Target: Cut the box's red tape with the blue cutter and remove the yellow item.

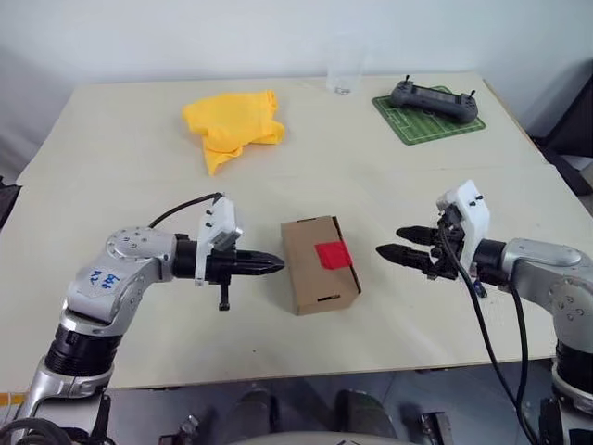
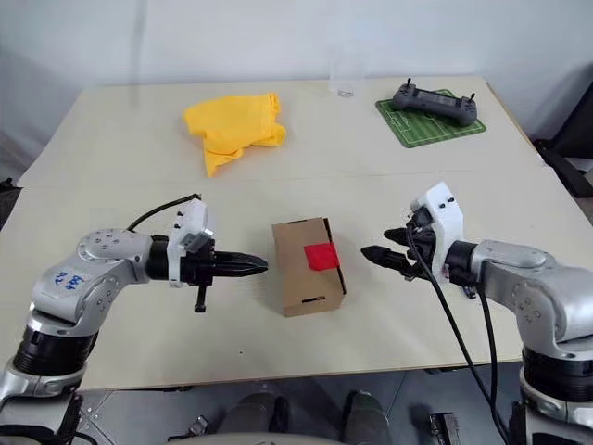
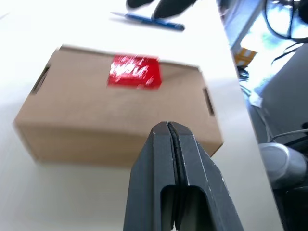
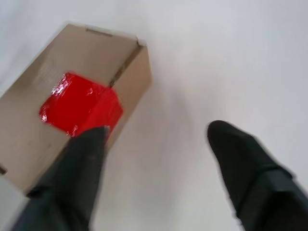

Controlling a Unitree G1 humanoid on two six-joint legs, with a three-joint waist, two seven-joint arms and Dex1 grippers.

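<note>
On the pale table [image 1: 389,190], left to right, the left gripper [image 1: 274,264] points level with fingers pressed together, the box [image 1: 320,264] with red tape [image 1: 334,255] sits mid-frame, and the right gripper [image 1: 394,252] hovers spread wide — it should pinch the box at the red tape.

Both arms are silver-grey metal with rounded joint housings, black collars and white plastic wrist blocks dotted with small dark screws. The left arm [image 1: 111,278] bears blue handwritten marks, seemingly digits, and a thin black cable loops over its wrist. A thicker black cable hangs from the right arm [image 1: 547,269]; each gripper has two tapered black fingers [image 3: 192,183].
</note>
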